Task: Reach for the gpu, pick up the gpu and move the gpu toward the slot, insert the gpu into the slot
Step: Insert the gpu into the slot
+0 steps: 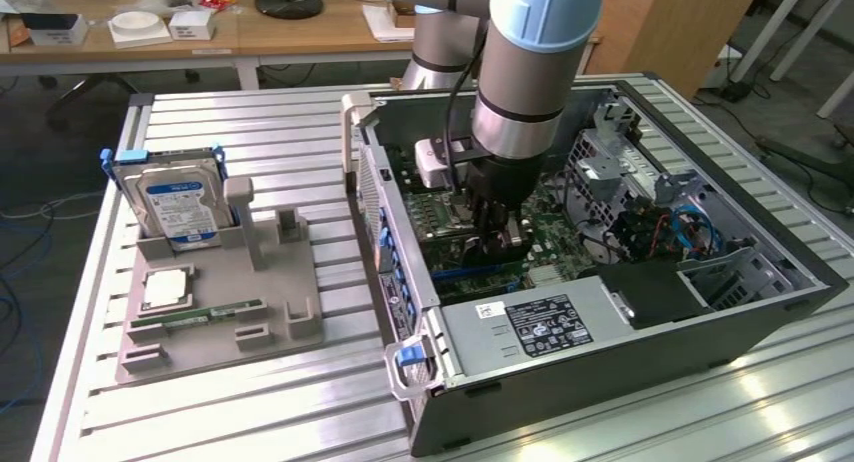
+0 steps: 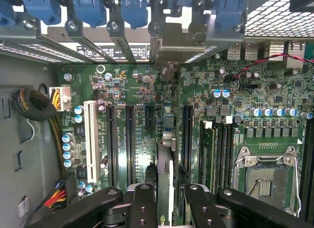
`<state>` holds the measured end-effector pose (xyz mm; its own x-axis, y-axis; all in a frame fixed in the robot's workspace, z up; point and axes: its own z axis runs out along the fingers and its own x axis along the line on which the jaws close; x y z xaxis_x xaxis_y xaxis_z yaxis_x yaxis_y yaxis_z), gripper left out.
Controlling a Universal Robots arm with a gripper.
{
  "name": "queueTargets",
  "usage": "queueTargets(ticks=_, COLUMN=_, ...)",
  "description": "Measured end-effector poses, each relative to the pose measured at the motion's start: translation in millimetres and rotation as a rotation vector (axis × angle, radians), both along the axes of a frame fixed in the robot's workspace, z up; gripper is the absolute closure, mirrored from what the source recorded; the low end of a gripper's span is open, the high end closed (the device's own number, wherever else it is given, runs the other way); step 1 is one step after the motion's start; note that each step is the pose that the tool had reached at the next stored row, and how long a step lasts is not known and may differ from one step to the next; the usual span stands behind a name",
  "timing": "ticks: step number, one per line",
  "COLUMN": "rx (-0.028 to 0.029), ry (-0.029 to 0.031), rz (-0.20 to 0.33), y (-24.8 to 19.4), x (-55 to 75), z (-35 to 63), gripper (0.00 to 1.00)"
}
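Now the jaws pinch the thin green gpu card point(image 2: 165, 164) edge-on — upright over the narrow blue slot point(image 2: 168, 121). Both sit inside the open black case point(image 1: 641, 342).

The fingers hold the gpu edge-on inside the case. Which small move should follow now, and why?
Probably ease it gently straight down. The gpu, gripped between the fingers, seems lined up along the blue slot, and I cannot see that it is seated yet.

Ribbed silver aluminium worktop point(image 1: 200, 412), satin sheen. Glossy green motherboard point(image 2: 147, 90). Matt black claw point(image 2: 165, 215). Thin gpu card point(image 2: 165, 159) edge, silvery metal.
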<state>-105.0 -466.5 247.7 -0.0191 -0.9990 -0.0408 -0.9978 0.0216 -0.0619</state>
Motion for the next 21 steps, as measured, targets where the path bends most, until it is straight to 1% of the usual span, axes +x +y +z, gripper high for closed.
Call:
queueTargets(ticks=1, rx=0.0001, ry=0.0015, rz=0.000, y=0.0, x=0.0, z=0.2, gripper=0.74)
queueTargets(ticks=2, rx=0.0002, ry=0.0044, rz=0.000, y=0.0, x=0.1, z=1.0, gripper=0.74)
queueTargets(ticks=4, rx=0.0002, ry=0.0123, rz=0.000, y=0.1, x=0.3, z=2.7, gripper=0.74)
queueTargets(ticks=8, rx=0.0001, ry=0.0129, rz=0.000, y=0.0, x=0.3, z=2.8, gripper=0.74)
queueTargets(ticks=9, rx=0.0000, ry=0.0129, rz=0.000, y=-0.6, x=0.4, z=2.5, gripper=0.74)
queueTargets(ticks=21, rx=-0.0001, ry=0.0130, rz=0.000, y=-0.6, x=1.7, z=2.5, gripper=0.74)
